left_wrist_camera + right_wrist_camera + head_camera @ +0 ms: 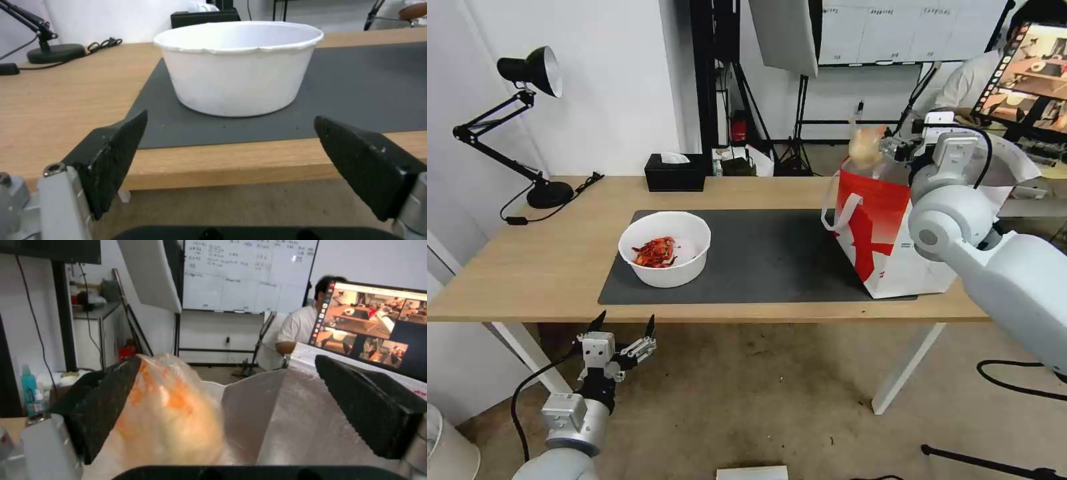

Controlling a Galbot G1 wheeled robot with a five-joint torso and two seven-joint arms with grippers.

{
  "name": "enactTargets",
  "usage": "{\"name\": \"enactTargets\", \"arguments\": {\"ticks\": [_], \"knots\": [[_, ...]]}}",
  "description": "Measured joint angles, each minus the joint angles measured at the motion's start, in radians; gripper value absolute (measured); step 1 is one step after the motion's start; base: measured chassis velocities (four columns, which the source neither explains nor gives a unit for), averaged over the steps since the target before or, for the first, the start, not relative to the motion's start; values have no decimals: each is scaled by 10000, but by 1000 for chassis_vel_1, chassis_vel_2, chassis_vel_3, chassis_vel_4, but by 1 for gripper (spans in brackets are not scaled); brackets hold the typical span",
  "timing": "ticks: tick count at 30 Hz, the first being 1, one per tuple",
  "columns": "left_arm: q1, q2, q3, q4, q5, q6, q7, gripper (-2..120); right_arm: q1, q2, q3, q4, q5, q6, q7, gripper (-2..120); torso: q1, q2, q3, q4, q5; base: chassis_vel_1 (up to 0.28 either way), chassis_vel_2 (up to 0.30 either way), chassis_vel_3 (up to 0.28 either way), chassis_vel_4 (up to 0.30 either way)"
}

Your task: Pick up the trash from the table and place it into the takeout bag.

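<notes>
Right gripper point(227, 406): fingers apart over red-and-white foil-lined takeout bag point(887, 233), knotted clear bag with beige-orange lump point(866, 145) beside one finger | Left gripper point(622, 327): fingers apart, below light-wood table point(527, 267) edge, facing white round bowl of red scraps point(665, 248) on dark grey mat point(760, 260) | Background: black tissue box point(675, 172), black desk lamp point(527, 127)

I see white walls, a whiteboard point(910, 30) behind, a black desk lamp point(527, 73), and bare concrete floor point(747, 400).

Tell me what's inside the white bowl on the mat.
The white bowl holds red food scraps lying on its floor, toward its left side. The near wall hides part of the bottom, so anything beneath the scraps or against that wall can't be seen.
</notes>
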Motion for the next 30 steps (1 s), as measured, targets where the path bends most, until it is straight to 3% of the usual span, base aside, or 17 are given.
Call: {"name": "enactTargets", "arguments": {"ticks": [23,30], "knots": [[129,-35,-54,-202,52,3,-16,100,-393,-226,257,459,231,-246,190,100,0,0,-1,0,1,0,0,0,0],[127,-40,-106,-373,35,6,-19,100,-1307,-549,843,1383,281,692,-1139,100,1,0,0,2,0,0,0,0,0]]}}
